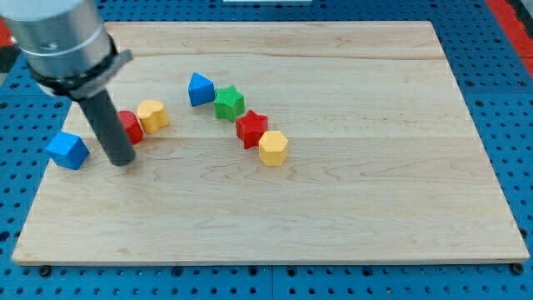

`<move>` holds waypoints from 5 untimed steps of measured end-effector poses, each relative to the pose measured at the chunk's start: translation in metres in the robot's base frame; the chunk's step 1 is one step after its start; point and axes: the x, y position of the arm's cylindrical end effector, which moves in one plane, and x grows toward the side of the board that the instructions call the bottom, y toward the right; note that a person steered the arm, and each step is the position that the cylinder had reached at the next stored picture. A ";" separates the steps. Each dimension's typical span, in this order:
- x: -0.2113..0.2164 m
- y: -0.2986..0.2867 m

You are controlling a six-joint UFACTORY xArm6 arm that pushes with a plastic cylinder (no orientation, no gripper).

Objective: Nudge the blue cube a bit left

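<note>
The blue cube (67, 150) lies near the wooden board's left edge. My tip (122, 161) rests on the board just to the cube's right, with a small gap between them. The rod partly hides a red block (129, 127) behind it. A yellow block (152, 115) touches that red block on its right.
Another blue block (200, 89), a green star (229, 103), a red star (251, 127) and a yellow hexagonal block (272, 147) form a diagonal chain near the board's middle. The wooden board (350, 192) lies on a blue perforated surface (520, 125).
</note>
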 end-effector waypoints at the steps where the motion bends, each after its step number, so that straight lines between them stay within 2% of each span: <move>1: -0.002 -0.031; 2: 0.004 -0.033; 4: 0.062 -0.041; 5: 0.076 -0.091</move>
